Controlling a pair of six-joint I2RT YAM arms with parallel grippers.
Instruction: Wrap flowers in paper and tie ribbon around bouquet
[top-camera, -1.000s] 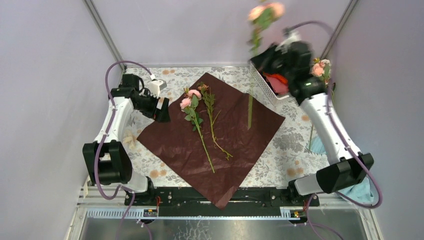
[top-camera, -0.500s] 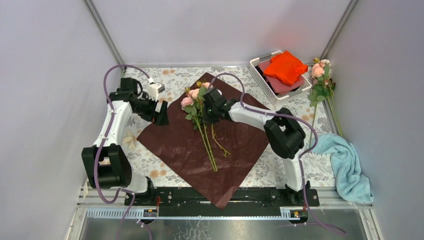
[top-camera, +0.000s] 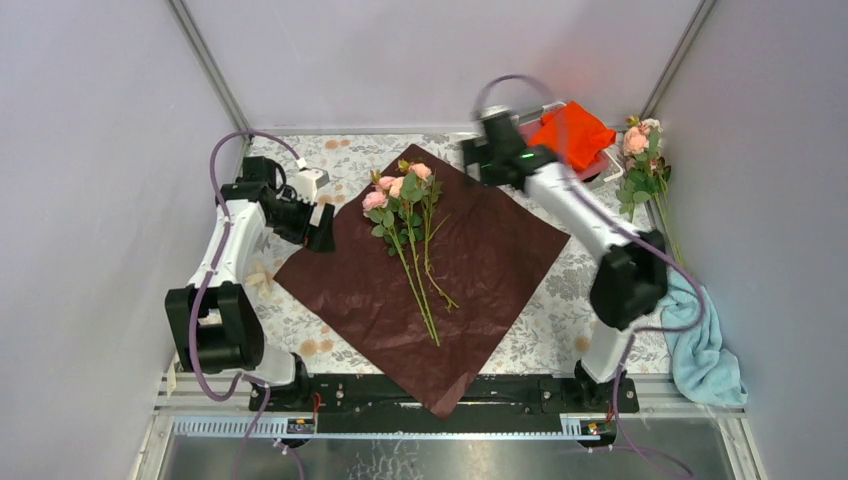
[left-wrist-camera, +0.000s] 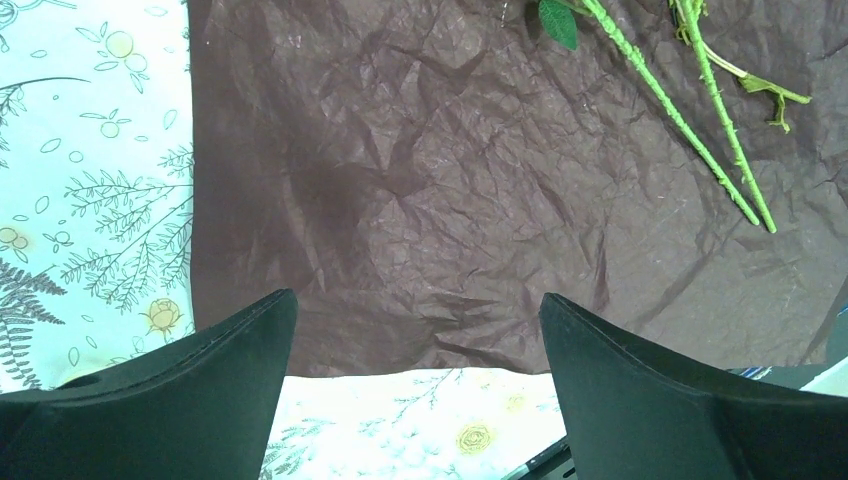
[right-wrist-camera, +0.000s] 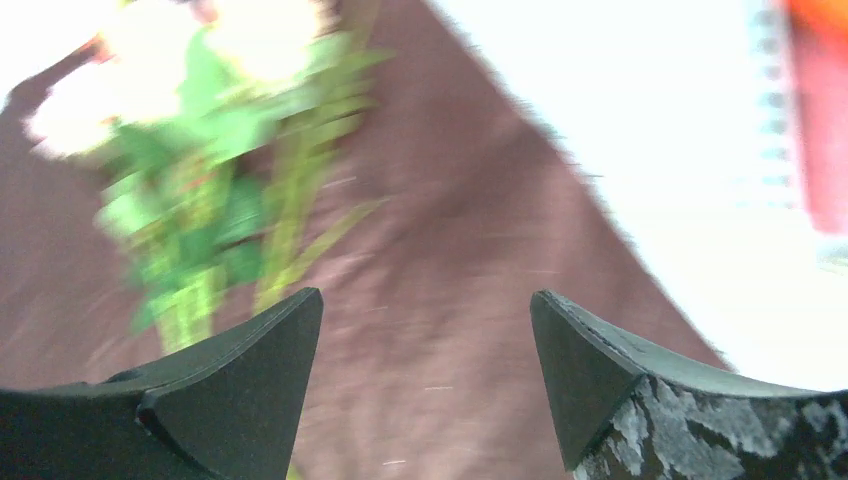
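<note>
Right wrist view: flowers (right-wrist-camera: 200, 170) lie up-left of parted jaws.

The right end effector (right-wrist-camera: 425, 300) hangs with jaws spread and empty above the maroon paper (right-wrist-camera: 450, 250); blurred flowers (right-wrist-camera: 190, 150) lie on it, upper left.
</note>
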